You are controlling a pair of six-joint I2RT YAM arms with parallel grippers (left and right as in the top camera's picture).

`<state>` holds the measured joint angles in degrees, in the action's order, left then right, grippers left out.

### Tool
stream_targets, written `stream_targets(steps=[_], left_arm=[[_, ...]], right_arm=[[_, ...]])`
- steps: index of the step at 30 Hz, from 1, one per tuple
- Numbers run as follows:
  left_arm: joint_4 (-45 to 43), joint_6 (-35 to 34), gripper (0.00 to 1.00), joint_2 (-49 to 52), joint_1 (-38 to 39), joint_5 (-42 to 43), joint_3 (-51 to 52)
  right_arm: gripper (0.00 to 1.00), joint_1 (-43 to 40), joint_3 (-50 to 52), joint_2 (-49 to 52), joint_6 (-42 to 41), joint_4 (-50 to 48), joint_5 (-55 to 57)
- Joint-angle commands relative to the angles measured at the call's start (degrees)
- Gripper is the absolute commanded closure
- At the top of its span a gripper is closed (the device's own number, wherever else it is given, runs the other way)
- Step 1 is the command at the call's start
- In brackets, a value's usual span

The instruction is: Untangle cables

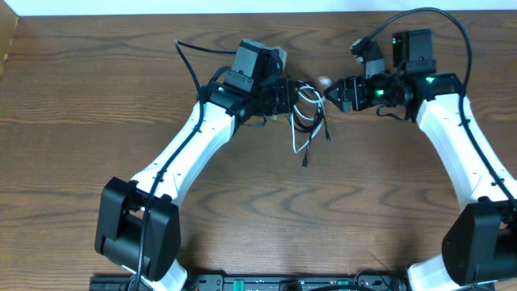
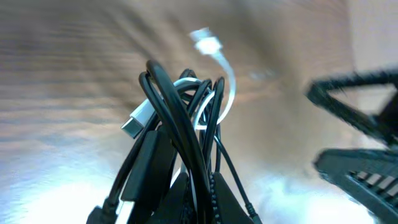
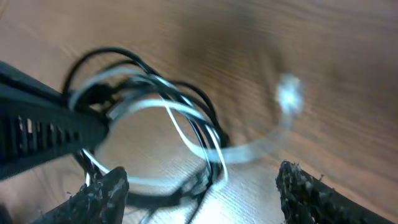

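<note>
Overhead, my left gripper (image 1: 284, 95) is clamped tight on the cables (image 1: 307, 111), a tangled knot of black cord (image 2: 171, 115) and white cord (image 2: 229, 87) bunched at its tip. Loose ends trail off it over the table (image 1: 81, 121). My right gripper (image 1: 335, 93) faces the left gripper from just beyond the knot, fingers (image 3: 102, 190) spread wide, holding nothing. The white plug (image 2: 205, 43) sticks out past the loops.

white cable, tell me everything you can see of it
The white cable is a thin, smooth, plastic-looking cord, looped and tangled through the black cable in one bundle. One plug end sticks out free of the loops; a white, silver-tipped plug shows at the bundle's side. The left end effector is shut on the bundle, between the two arms.
</note>
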<state>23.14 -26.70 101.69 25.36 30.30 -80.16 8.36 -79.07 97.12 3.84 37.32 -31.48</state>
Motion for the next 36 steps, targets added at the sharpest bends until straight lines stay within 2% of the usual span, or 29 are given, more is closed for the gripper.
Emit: stream_targets(steps=[1,6,11,17,19,20,21,22,23,25,30,36], left_arm=[[0.20,2.73,0.93,-0.24,-1.75,10.12,-0.33],[0.17,2.71,0.92,-0.24,-3.98,18.51,-0.33],[0.17,2.69,0.93,-0.24,-5.92,26.08,-0.33],[0.22,2.43,0.92,-0.35,-6.38,30.71,-0.33],[0.39,2.45,0.93,-0.68,-6.38,31.21,-0.33],[0.42,2.45,0.92,-0.94,-6.38,31.21,-0.33],[0.42,2.47,0.92,-1.25,-6.38,31.15,-0.33],[0.42,2.47,0.93,-1.60,-6.47,30.45,-0.33],[0.66,2.47,0.92,-2.12,-6.73,28.70,-0.33],[1.88,2.49,0.93,-3.30,-7.41,23.23,-0.33],[4.28,2.95,0.93,-7.30,-8.44,9.40,-0.33],[4.24,2.95,0.92,-13.20,-8.31,0.76,-0.33]], right_arm=[[0.27,2.32,-0.33,0.02,8.07,-0.07,-2.16],[0.27,4.74,-0.33,0.15,12.55,0.22,-2.08],[0.29,5.20,-0.33,1.51,12.50,0.13,-0.20],[0.31,5.14,-0.33,5.40,10.97,-2.47,1.22],[0.37,5.11,-0.33,7.21,9.38,-3.87,1.60],[0.47,5.03,-0.33,8.17,7.63,-4.83,3.48],[0.52,4.81,-0.33,9.01,4.46,-5.75,7.17],[0.53,4.37,-0.33,9.73,-0.42,-6.56,12.22],[0.50,3.72,-0.33,10.27,-5.46,-6.95,16.94],[0.48,2.01,-0.33,10.86,-10.73,-6.91,20.70],[0.49,-2.32,-0.28,11.74,-13.86,-4.07,20.48],[0.49,-6.45,0.50,13.64,-18.25,-0.24,20.63]])
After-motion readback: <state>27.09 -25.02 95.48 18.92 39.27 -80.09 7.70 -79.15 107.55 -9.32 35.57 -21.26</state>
